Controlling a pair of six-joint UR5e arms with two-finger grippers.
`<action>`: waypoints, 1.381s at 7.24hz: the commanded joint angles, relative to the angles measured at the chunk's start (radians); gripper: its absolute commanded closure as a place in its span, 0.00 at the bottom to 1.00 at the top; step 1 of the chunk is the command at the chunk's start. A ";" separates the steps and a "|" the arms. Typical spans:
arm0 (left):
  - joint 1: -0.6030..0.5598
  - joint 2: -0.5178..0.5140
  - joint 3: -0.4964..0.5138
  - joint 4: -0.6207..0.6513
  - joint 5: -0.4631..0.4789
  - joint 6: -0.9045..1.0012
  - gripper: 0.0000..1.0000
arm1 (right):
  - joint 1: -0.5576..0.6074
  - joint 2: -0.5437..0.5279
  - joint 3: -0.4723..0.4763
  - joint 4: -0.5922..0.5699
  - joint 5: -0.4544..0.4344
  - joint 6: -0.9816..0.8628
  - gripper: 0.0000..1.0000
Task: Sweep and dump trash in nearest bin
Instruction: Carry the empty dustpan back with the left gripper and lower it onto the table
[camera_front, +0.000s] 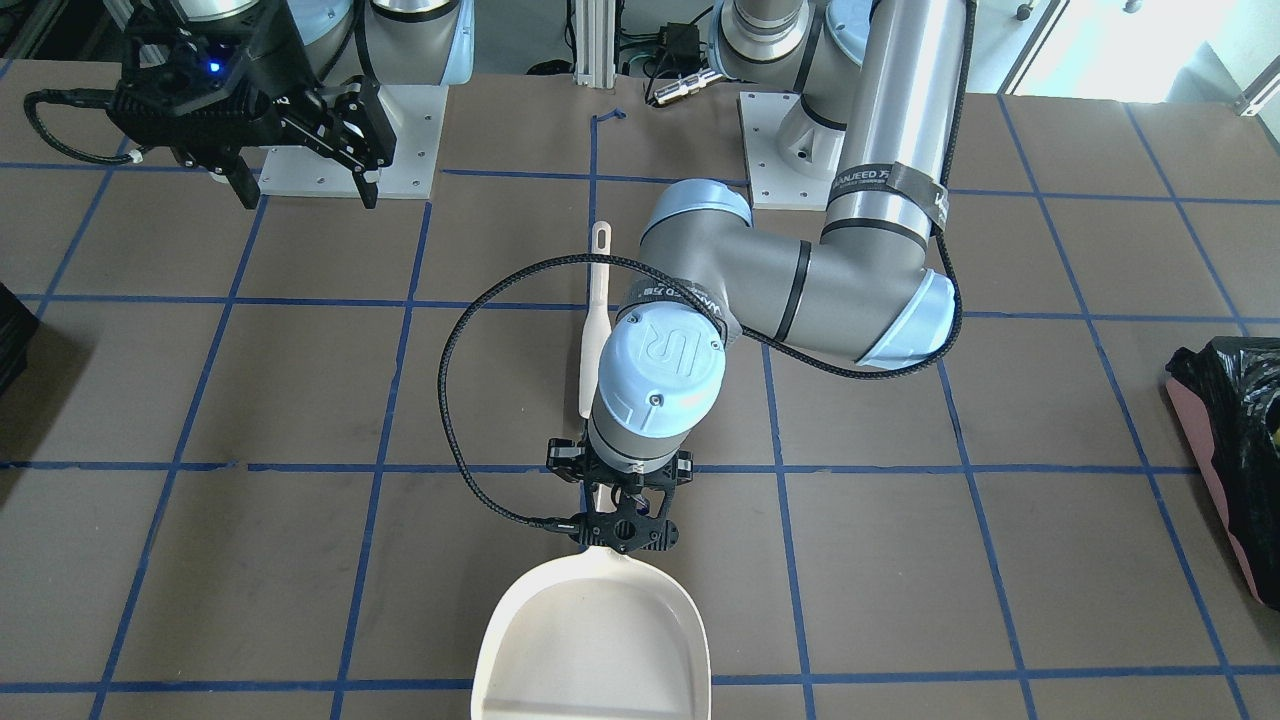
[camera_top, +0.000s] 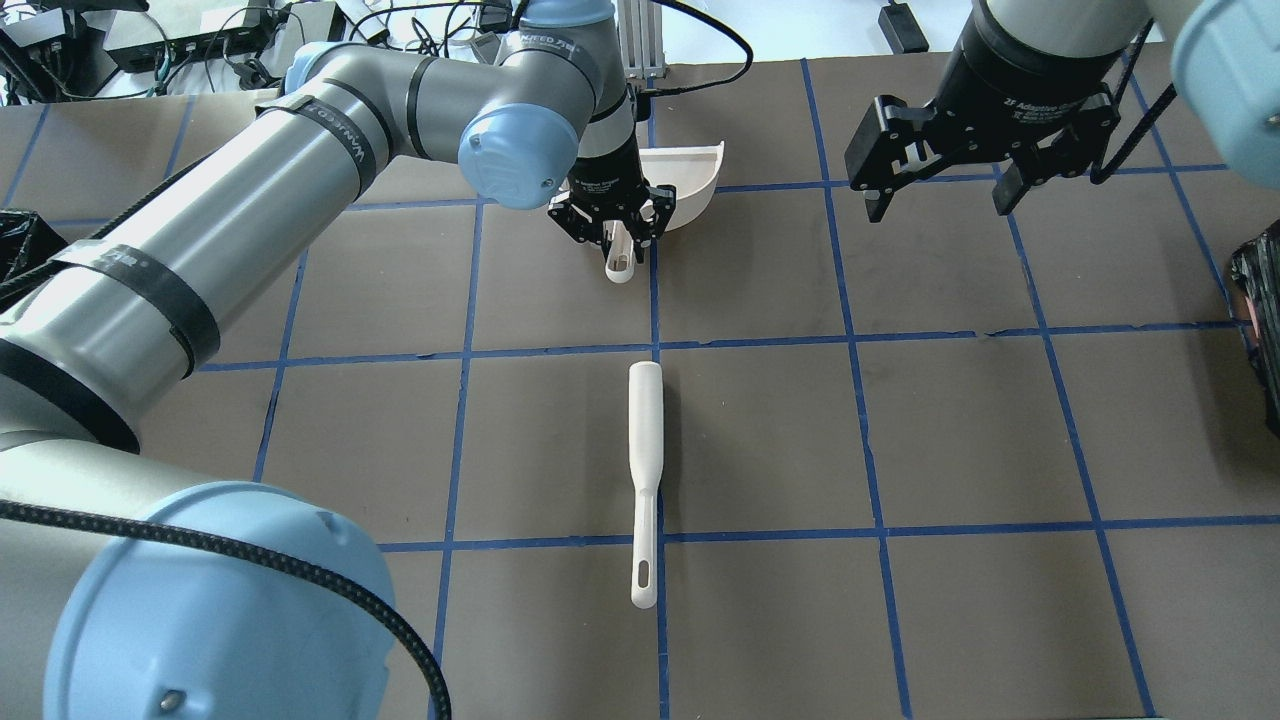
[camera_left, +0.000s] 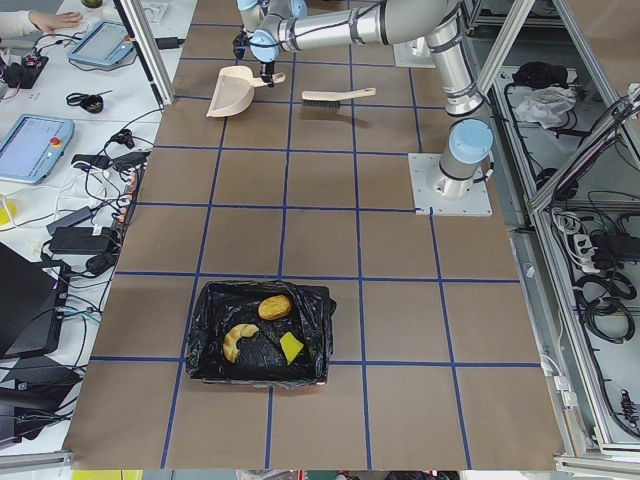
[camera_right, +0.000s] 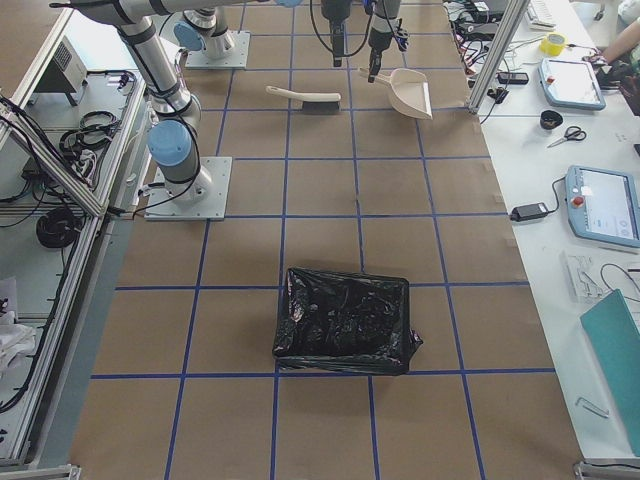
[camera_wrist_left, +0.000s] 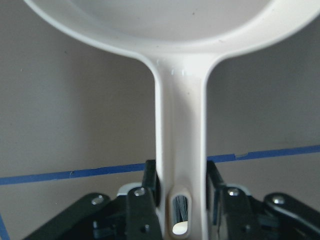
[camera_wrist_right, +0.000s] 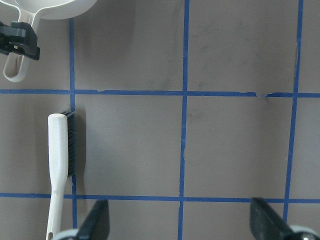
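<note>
A white brush lies flat on the brown table with its blue tape grid. A white dustpan is held up in the left gripper, just past the brush's head. Well apart from the brush stands a black-lined container. 2 tablets lie off the table, beyond the dustpan.

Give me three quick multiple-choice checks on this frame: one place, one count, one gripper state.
1. Where is the trash?
A. scattered on the table
B. inside the bin
C. on the operators' desk

2. How many trash pieces show?
A. one
B. three
C. five

3. The right gripper is:
A. open and empty
B. shut on a trash piece
C. out of every view

Key:
1 B: the exterior left view shows the pieces lying on the black liner.
2 B: there is a roll, a wedge and a croissant-like pastry.
3 A: its fingers hang wide apart with nothing between them.
</note>
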 joint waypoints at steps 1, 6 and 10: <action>-0.014 0.005 -0.013 0.011 -0.001 -0.077 1.00 | 0.000 0.004 0.000 -0.005 0.000 0.000 0.00; -0.040 -0.008 -0.015 0.021 0.006 -0.087 1.00 | 0.000 0.009 0.000 -0.007 0.003 0.002 0.00; -0.062 -0.011 -0.019 0.021 0.009 -0.074 1.00 | -0.003 0.009 0.000 -0.008 0.004 0.000 0.00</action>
